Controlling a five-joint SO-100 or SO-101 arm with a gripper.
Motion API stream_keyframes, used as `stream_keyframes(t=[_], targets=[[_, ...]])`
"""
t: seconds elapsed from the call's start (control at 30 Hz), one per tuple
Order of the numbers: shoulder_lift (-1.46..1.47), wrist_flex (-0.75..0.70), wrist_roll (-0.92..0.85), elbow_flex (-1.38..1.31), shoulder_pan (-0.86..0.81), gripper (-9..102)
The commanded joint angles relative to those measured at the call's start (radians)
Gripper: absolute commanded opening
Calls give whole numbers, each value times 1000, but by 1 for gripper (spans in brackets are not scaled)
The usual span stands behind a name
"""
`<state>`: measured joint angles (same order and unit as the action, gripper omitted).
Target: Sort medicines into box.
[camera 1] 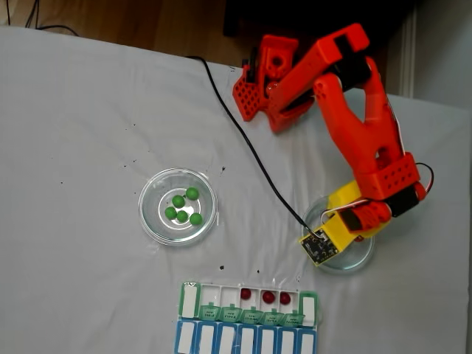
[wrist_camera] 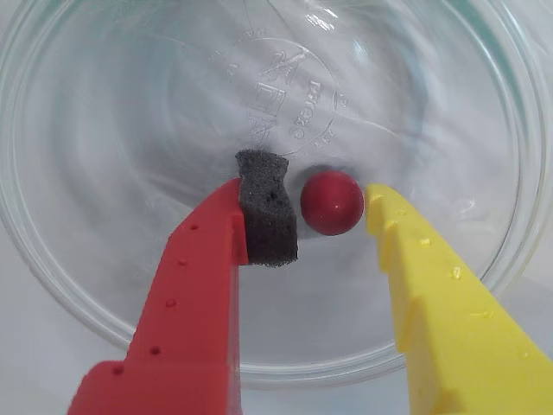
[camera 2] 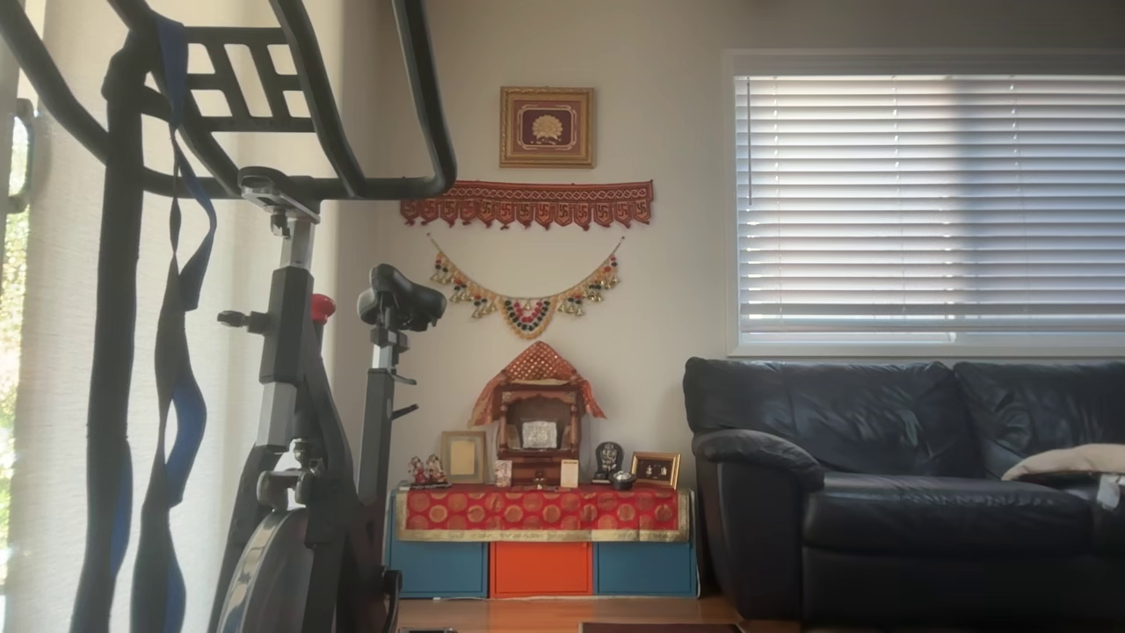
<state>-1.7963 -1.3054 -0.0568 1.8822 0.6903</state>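
Observation:
Inside a clear glass dish [wrist_camera: 104, 156], one dark red medicine ball [wrist_camera: 332, 201] rests on the floor. My gripper [wrist_camera: 327, 197] is open around it: the black foam pad [wrist_camera: 268, 216] on the red finger sits at its left, the yellow finger [wrist_camera: 415, 259] at its right, both very close. From the fixed view, the gripper [camera 1: 335, 243] reaches down into the right dish [camera 1: 363, 258]. Several green medicines [camera 1: 182, 207] lie in the left dish [camera 1: 151, 214]. The green-lidded box [camera 1: 221, 293] holds three red balls [camera 1: 269, 296].
A blue-lidded organiser row [camera 1: 243, 341] lies right below the box at the table's front edge. A black cable [camera 1: 243, 133] runs across the white cloth from the table's back edge to the wrist camera. Open cloth lies at the left.

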Motion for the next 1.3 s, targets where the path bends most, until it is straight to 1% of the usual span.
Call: stream_keyframes(t=[0.0,0.5,0.97,1.27], targets=[[-49,-6,11,-34,29,15],[-117,52,35,-15,49,11],[-77,81,20,-43,28,11],[-167,95,6,-18,12,16]])
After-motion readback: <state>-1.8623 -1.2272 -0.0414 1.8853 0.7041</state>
